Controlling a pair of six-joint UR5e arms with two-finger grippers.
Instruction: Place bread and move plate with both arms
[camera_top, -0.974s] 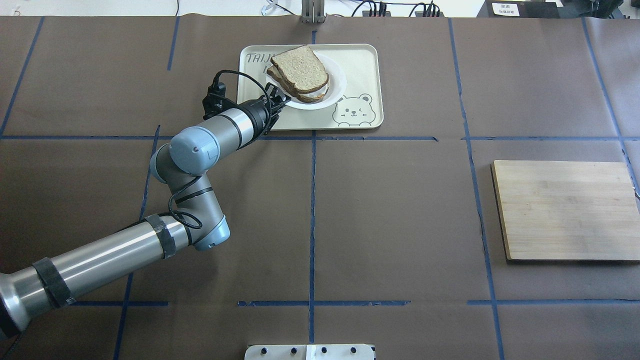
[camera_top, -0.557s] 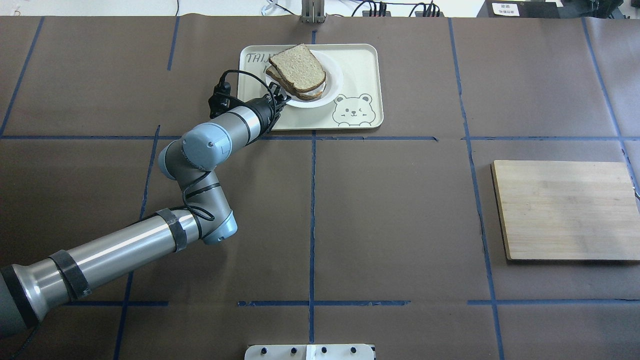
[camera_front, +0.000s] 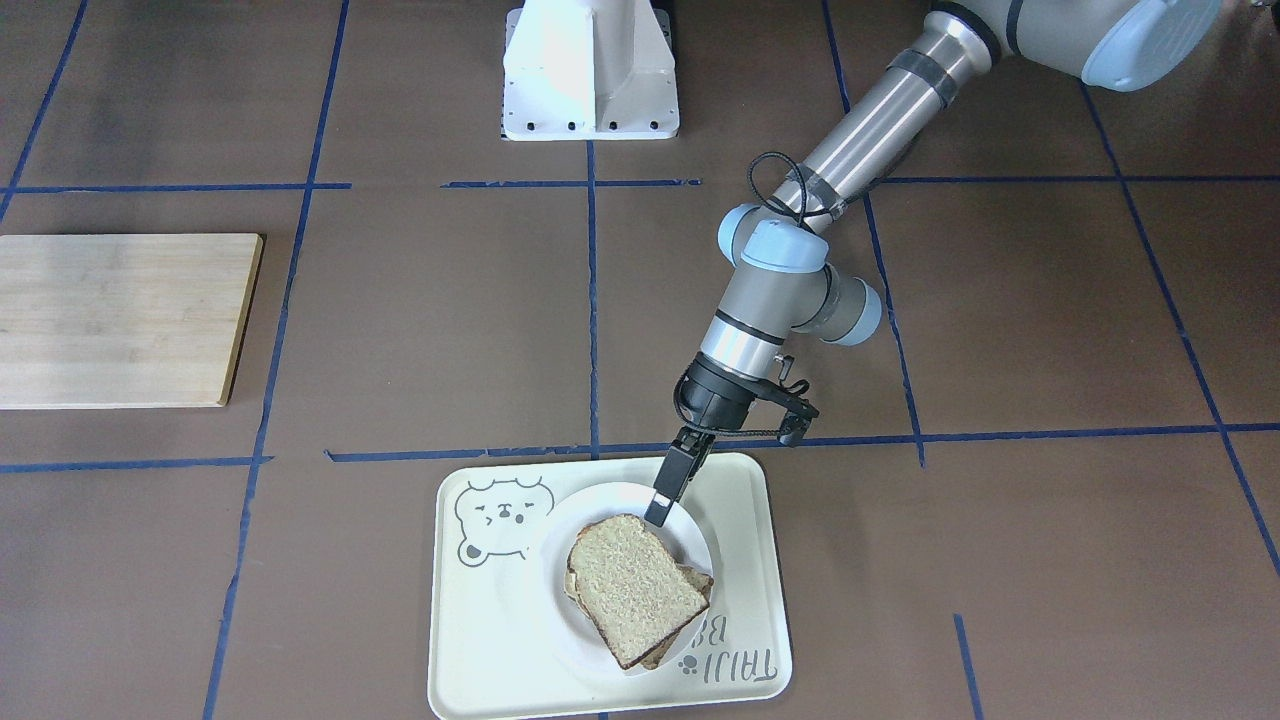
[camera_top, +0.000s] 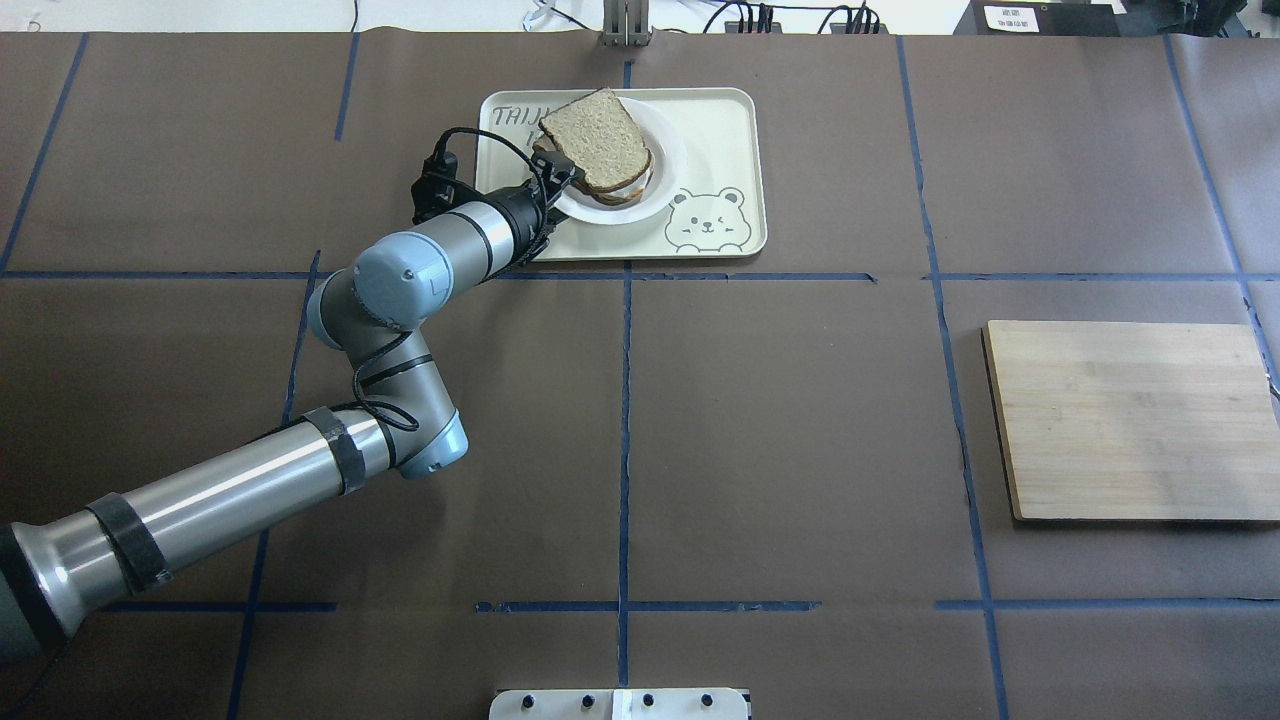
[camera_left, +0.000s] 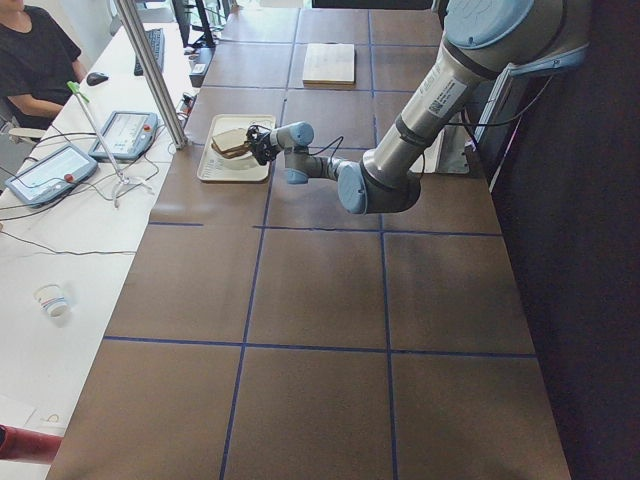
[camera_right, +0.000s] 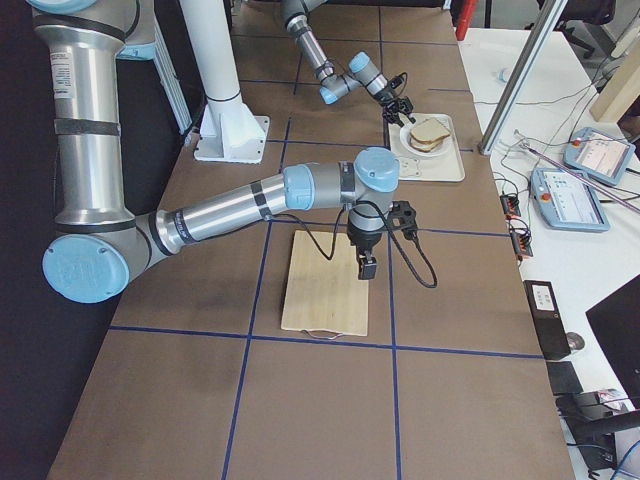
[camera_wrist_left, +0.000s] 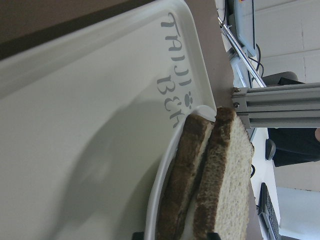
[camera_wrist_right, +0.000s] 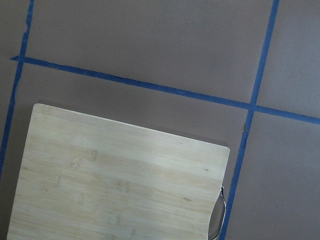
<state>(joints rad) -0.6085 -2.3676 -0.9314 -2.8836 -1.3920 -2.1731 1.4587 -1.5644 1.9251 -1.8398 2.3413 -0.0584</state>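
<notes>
1. The table (camera_top: 800, 420) is covered in brown sheet marked off with blue tape lines.
2. The left arm (camera_top: 250, 490) reaches forward across the table to the near left corner of the tray.
3. The right arm (camera_right: 240, 205) shows only in the right side view, stretched out low over the table's right end.
4. The board (camera_top: 1130, 420), pale wood, lies flat at the right end, well apart from the tray.
5. The tray (camera_top: 720, 130), cream with a bear drawing, sits at the far middle of the table.
6. The plate (camera_top: 640, 205), round and white, is over the tray's middle; whether it rests there or is raised I cannot tell.
7. The bread (camera_top: 597, 135) lies on the plate, topmost, stacked slightly askew on a lower slice (camera_front: 695, 582) with something white between them.
8. The left hand (camera_top: 562, 175) is opening on the plate's rim at its near left side, just beside the bread.
9. The right hand (camera_right: 367, 268) points down above the board; I cannot tell whether it is released or clenched.
</notes>
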